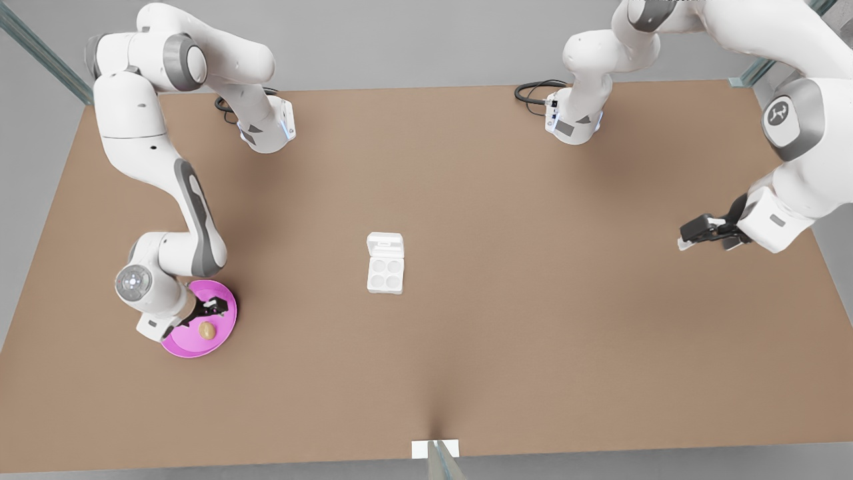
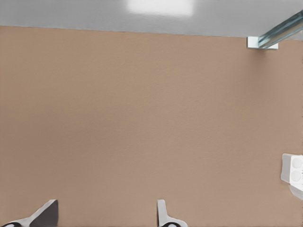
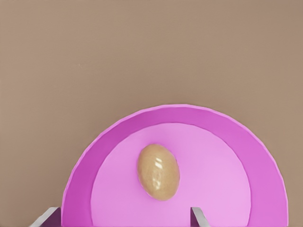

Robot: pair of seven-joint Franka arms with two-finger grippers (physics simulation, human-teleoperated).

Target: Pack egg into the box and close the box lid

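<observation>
The tan egg lies on a round pink plate at the front view's left. My right gripper hovers over the plate just behind the egg, open, its fingertips on either side and short of the egg. The white box sits mid-table, four empty cups up, with the box lid standing open and tilted up at its back edge. My left gripper waits open above the table at the front view's right, far from the box.
Both arm bases stand at the table's far edge with black cables beside them. A white tab on a metal strut marks the near edge. Bare brown tabletop lies between the plate and the box.
</observation>
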